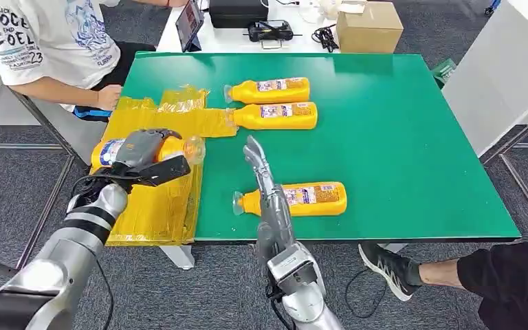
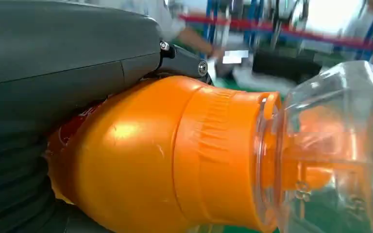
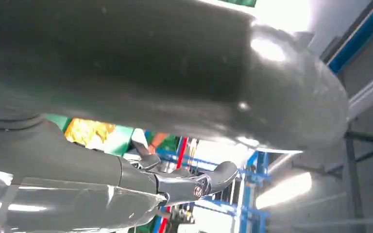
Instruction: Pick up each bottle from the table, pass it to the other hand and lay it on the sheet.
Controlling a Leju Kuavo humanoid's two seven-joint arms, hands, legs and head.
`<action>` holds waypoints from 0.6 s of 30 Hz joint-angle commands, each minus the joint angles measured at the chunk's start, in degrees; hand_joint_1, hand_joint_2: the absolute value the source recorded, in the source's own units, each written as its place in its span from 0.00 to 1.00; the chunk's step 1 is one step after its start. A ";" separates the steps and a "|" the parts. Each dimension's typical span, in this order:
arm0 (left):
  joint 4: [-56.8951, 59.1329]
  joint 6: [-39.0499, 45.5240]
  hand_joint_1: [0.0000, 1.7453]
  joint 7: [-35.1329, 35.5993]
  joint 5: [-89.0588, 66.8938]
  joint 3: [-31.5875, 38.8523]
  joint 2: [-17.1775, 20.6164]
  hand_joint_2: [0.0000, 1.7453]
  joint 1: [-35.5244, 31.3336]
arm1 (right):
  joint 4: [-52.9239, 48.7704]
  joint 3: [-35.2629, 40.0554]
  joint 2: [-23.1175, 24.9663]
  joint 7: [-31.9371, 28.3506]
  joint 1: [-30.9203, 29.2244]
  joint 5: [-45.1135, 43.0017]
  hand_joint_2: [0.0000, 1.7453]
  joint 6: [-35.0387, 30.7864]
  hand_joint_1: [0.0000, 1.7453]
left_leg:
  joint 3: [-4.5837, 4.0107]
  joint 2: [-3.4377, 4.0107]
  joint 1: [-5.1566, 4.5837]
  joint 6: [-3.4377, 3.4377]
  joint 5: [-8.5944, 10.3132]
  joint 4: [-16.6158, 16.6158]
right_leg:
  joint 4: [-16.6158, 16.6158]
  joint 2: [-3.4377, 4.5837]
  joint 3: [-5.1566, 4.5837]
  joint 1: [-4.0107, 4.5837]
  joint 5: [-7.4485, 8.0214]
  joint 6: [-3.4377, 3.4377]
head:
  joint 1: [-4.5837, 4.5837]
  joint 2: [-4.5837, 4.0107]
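Person: upper left of head view, seated at table edge, white printed shirt [image 1: 48,34], hand resting by the sheet's far corner.
Sheet: yellow plastic sheet [image 1: 155,206], left side of the green table [image 1: 412,137], crinkled, hanging a bit over the near edge. No bottle lying loose on it yet, as far as I can see.
Left hand: left hand [image 1: 144,155], centre-left, fingers wrapped round the held bottle [image 1: 110,150]; orange body, clear cap pointing right, held over the sheet. Wrist view shows bottle neck [image 2: 213,150] & cap close up.
Right hand: right hand [image 1: 256,161], middle of frame, fingers straight & close together, holding nothing, raised above table just left of the near bottle.
Near bottle: near bottle [image 1: 295,199], lower centre, on its side on bare green.
Far bottles: upper bottle [image 1: 271,90] & lower bottle [image 1: 275,115], upper centre, side by side, caps left, at the sheet's edge.
Progress: judged early. 1 bottle in left hand, seems ready to lay down; 3 left on table, unless the far pair counts as placed. Can't tell.
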 commanded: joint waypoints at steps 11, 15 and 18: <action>15.95 -6.40 1.00 0.59 1.69 -9.74 3.74 1.00 -7.93 | 8.22 3.25 -0.88 -0.29 -2.27 -1.15 0.00 1.71 0.00 | 0.39 0.14 0.12 -0.10 -0.18 0.01 | -0.04 0.12 0.39 0.12 -0.12 -0.15 | 0.00 0.00; 16.27 -6.65 1.00 0.60 1.64 -10.70 3.85 1.00 -7.01 | 9.01 3.44 -0.82 -0.31 -2.44 -1.37 0.00 1.96 0.00 | 0.35 0.16 0.08 -0.09 -0.16 -0.01 | -0.02 0.14 0.32 0.09 -0.11 -0.13 | -0.02 0.00; 16.19 -6.09 1.00 0.71 0.76 -12.64 3.74 1.00 -5.11 | 9.89 3.23 -0.61 -0.20 -2.73 -2.33 0.00 2.70 0.00 | 0.42 0.15 0.09 -0.09 -0.15 -0.06 | -0.10 0.14 0.40 0.09 -0.09 -0.13 | 0.00 0.00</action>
